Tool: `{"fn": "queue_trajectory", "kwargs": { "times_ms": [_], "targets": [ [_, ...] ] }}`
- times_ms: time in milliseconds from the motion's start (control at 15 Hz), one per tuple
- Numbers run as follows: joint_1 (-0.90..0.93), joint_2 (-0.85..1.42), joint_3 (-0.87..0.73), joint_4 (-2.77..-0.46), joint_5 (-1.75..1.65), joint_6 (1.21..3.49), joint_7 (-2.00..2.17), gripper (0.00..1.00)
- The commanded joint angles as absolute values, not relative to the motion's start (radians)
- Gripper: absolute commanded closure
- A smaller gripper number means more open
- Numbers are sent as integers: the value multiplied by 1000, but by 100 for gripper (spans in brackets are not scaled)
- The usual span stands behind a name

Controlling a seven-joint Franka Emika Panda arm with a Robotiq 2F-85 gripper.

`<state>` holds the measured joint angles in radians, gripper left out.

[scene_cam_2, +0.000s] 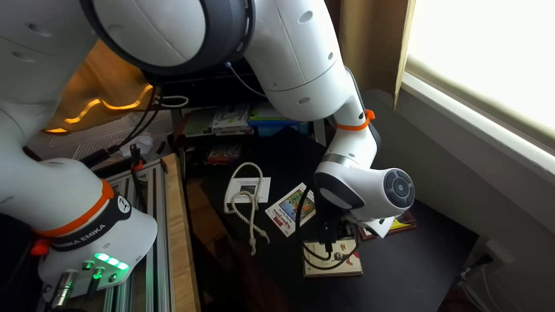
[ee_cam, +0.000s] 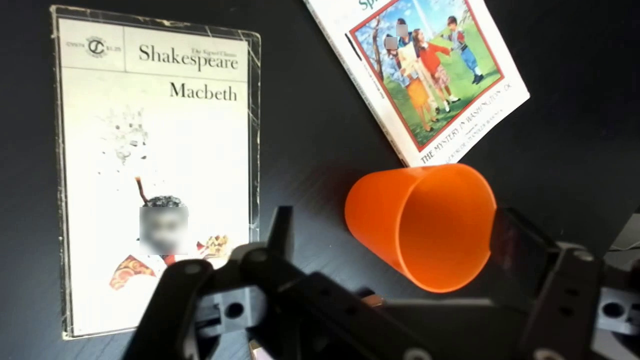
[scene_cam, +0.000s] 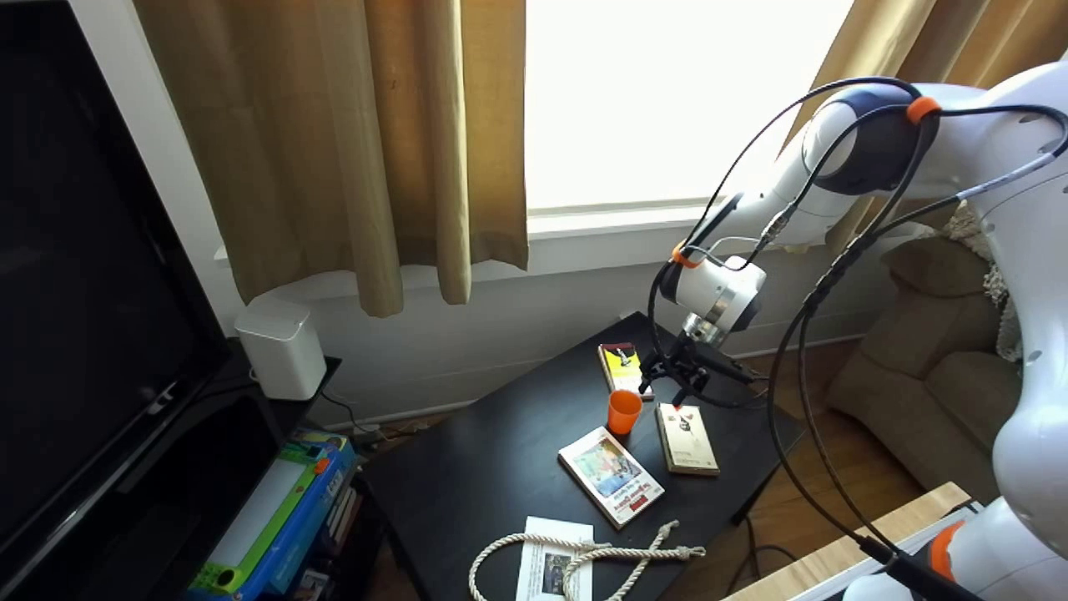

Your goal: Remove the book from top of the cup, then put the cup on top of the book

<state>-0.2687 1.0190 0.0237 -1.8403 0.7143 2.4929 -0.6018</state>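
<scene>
The orange-red cup [scene_cam: 623,413] stands upright on the dark table [scene_cam: 492,455]. In the wrist view the cup [ee_cam: 372,210] shows its open mouth toward the camera. It is hidden behind the arm in an exterior view. The pale cream book [scene_cam: 687,440] lies flat on the table beside the cup, apart from it. The book also shows in an exterior view [scene_cam_2: 334,265] and at the left of the wrist view [ee_cam: 200,160]. My gripper [ee_cam: 392,224] is open. In the wrist view the cup appears between the fingers; the right finger overlaps its rim. Whether it touches cannot be told.
A larger white-bordered booklet [scene_cam: 612,474] lies close to the cup. A yellow-and-black book [scene_cam: 622,367] lies behind the cup. A rope [scene_cam: 630,553] lies over a white sheet [scene_cam: 538,534] at the table's near end. A wall and window stand behind the table.
</scene>
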Motion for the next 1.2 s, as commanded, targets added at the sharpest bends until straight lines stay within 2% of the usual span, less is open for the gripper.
{"fn": "queue_trajectory", "kwargs": {
  "times_ms": [0,333,400,467,600,667,733,1133],
  "targets": [
    [-277,1092,61,-1782,659,2579,-534,0],
    [-293,1163,101,-1738,555,2655,-473,0],
    [-296,1175,106,-1730,532,2660,-460,6],
    [-299,1183,111,-1723,507,2657,-445,26],
    [-313,1201,122,-1706,460,2649,-417,31],
    [-320,1206,124,-1700,440,2643,-405,37],
    [-328,1210,128,-1693,426,2633,-396,47],
    [-368,1226,147,-1669,371,2627,-374,92]
  ]
}}
